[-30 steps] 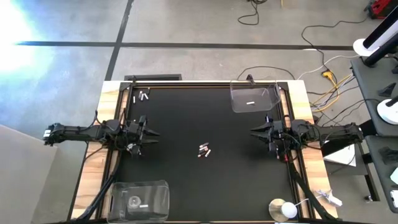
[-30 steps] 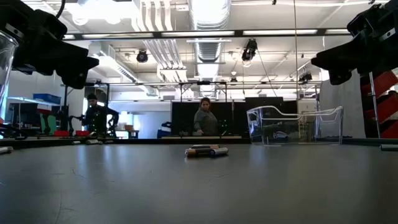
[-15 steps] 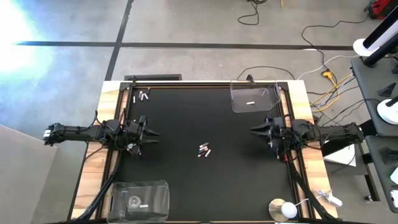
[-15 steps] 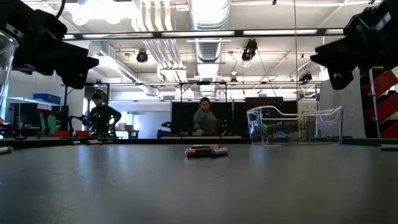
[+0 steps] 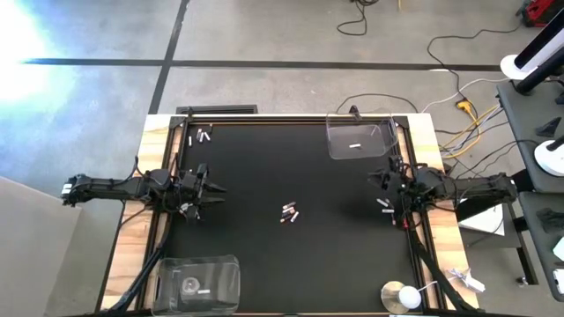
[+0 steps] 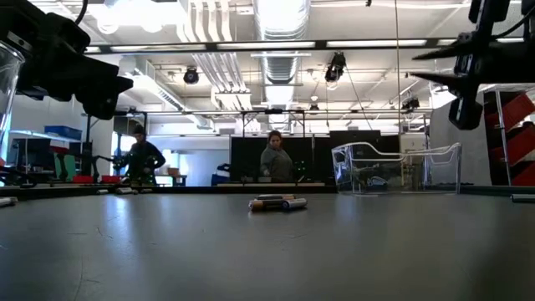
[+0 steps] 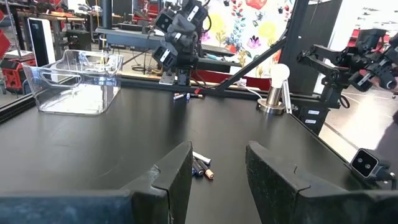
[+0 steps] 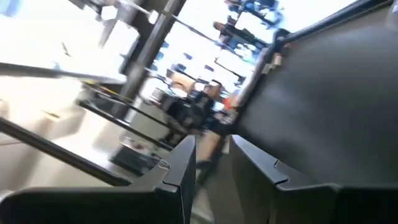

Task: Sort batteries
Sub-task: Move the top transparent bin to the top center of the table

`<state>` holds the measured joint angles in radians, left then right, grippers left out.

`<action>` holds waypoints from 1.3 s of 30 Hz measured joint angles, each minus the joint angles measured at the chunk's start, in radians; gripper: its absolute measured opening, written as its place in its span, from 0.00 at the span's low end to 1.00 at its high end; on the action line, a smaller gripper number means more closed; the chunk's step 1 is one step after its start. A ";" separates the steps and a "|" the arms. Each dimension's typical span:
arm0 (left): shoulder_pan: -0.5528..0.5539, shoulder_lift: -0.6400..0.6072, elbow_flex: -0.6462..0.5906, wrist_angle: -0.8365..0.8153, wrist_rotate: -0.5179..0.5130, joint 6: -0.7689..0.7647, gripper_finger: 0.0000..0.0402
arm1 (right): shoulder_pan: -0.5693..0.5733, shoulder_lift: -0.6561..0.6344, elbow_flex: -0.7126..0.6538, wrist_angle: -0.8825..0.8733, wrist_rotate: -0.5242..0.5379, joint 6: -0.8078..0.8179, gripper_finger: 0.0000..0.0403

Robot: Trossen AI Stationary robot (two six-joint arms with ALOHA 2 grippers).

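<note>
Left tool (image 5: 211,187) sits at the 9 o'clock edge of the tabletop (image 5: 264,255), fingers spread to a medium gap with nothing between them. Its wrist view shows that best: the two dark fingers (image 7: 177,177) frame the little cluster of batteries (image 7: 201,165) lying mid-tabletop. From above that same cluster (image 5: 289,212) is just a few specks near the center, well apart from both tools. The low view shows it as a short flat row (image 6: 277,202).

Right tool (image 5: 377,179) is over at 3 o'clock, lifted off the surface and rolled sideways; in the low view it hangs high up (image 6: 430,65). Its fingers (image 8: 180,171) are only narrowly apart, holding nothing, and its own camera mostly catches tilted, smeared room stuff, hard to read.

More batteries: a bunch at the 11 o'clock corner (image 5: 204,136), a couple by the left tool (image 5: 201,169), a couple just under the right tool (image 5: 385,205).

One clear tub (image 5: 359,136) sits at 1 o'clock with a white battery (image 5: 356,145) inside, another tub (image 5: 199,282) at 7 o'clock, partly cut off by the frame edge in the low view. A lamp bulb (image 5: 406,296) stands off the 5 o'clock corner. Two people (image 6: 274,159) show far behind, only in the low view.
</note>
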<state>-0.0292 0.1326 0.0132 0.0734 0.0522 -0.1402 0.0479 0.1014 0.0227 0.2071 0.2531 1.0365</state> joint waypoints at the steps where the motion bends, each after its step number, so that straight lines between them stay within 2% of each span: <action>1: 0.000 0.000 0.000 0.000 0.000 0.000 0.33 | 0.000 0.005 0.001 0.018 0.003 -0.004 0.23; 6: 0.000 0.000 0.000 0.000 0.000 0.000 0.33 | 0.000 0.058 0.002 0.017 0.123 0.045 0.19; 10: 0.000 0.000 0.000 0.000 0.000 0.000 0.33 | 0.000 0.145 0.019 0.094 0.228 0.069 0.15; 14: 0.000 0.000 0.000 0.000 0.000 0.000 0.33 | 0.000 0.279 0.140 0.113 0.295 -0.070 0.12; 17: 0.000 0.000 0.000 0.000 0.000 0.000 0.33 | -0.003 0.423 0.252 0.111 0.384 -0.200 0.10; 21: 0.000 0.000 0.000 0.000 0.000 0.000 0.33 | -0.045 0.636 0.415 0.108 0.477 -0.237 0.09; 24: 0.000 0.000 0.000 0.000 0.000 0.000 0.33 | -0.115 0.800 0.542 0.065 0.430 -0.281 0.10; 28: 0.000 0.000 0.000 0.000 0.000 0.000 0.33 | -0.243 1.005 0.738 -0.186 0.280 -0.182 0.15; 33: 0.000 0.000 0.000 0.000 0.000 0.000 0.33 | -0.385 1.205 1.017 -0.591 0.091 -0.166 0.30; 39: 0.000 0.000 0.000 0.000 0.000 0.000 0.33 | -0.481 1.407 1.327 -0.965 0.039 -0.285 0.49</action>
<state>-0.0292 0.1325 0.0132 0.0737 0.0521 -0.1402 -0.4328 1.5081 1.3499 -0.7576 0.2917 0.7513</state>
